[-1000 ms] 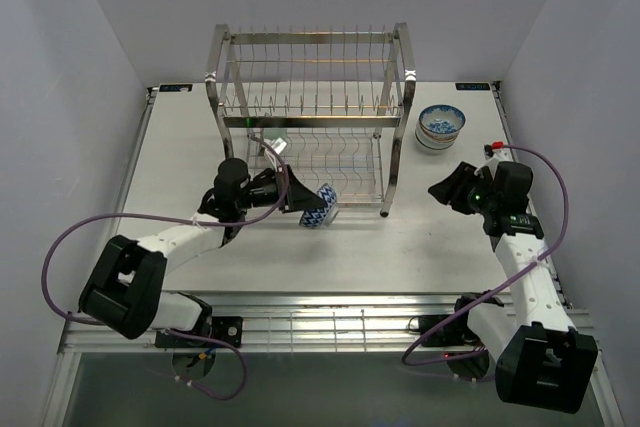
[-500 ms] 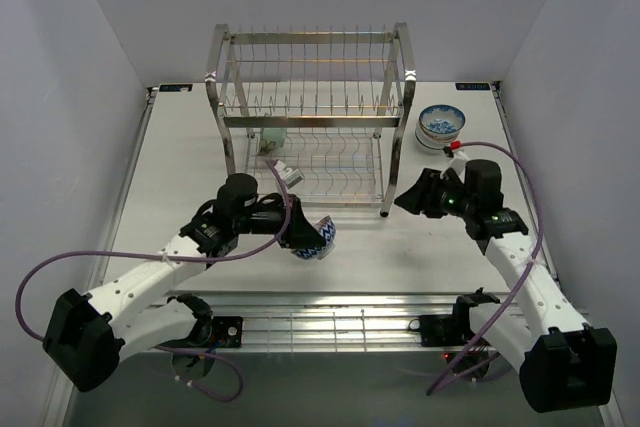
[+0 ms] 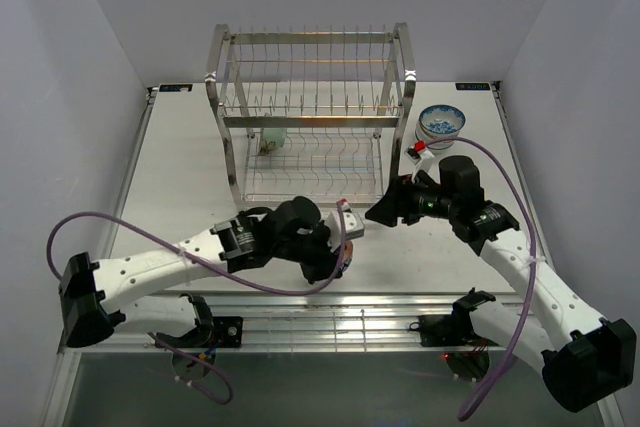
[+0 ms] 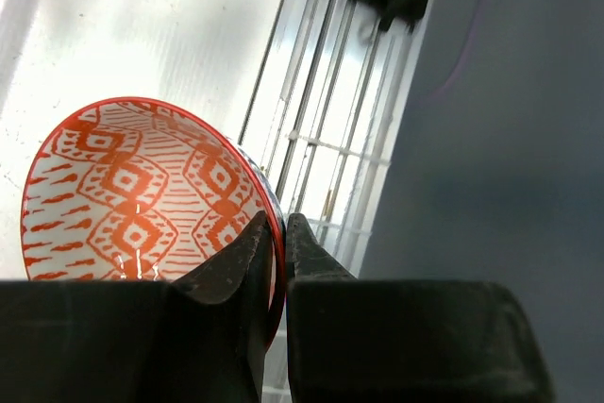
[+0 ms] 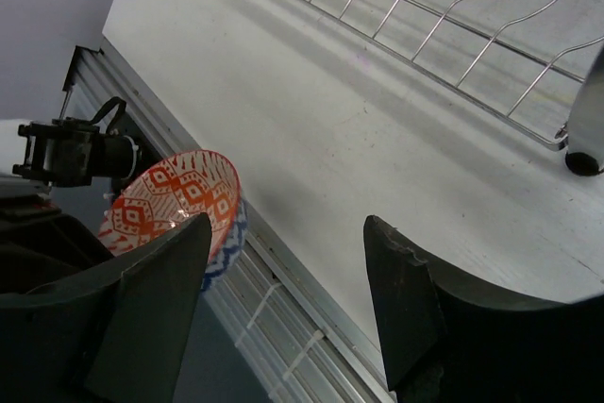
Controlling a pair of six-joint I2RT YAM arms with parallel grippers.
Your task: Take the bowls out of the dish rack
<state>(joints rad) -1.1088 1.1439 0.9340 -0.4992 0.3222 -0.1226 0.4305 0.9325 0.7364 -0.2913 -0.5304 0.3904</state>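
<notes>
My left gripper is shut on the rim of a bowl with an orange-red pattern inside and a blue-and-white outside. It holds the bowl tilted over the table's near edge; in the top view the gripper is in front of the dish rack. My right gripper is open and empty, just right of the held bowl and near the rack's front right post. A pale mint-green bowl stands in the rack's lower tier. A blue-and-white bowl sits on the table right of the rack.
The rack's wavy lower wire shelf and its front right foot are close to my right gripper. The slotted metal rail of the table's near edge runs under the held bowl. Purple cables loop beside both arms.
My left arm has swung the bowl from the rack's front towards the near edge and to the right. My right arm has moved left, from beside the blue-and-white bowl towards the rack's front right post.
</notes>
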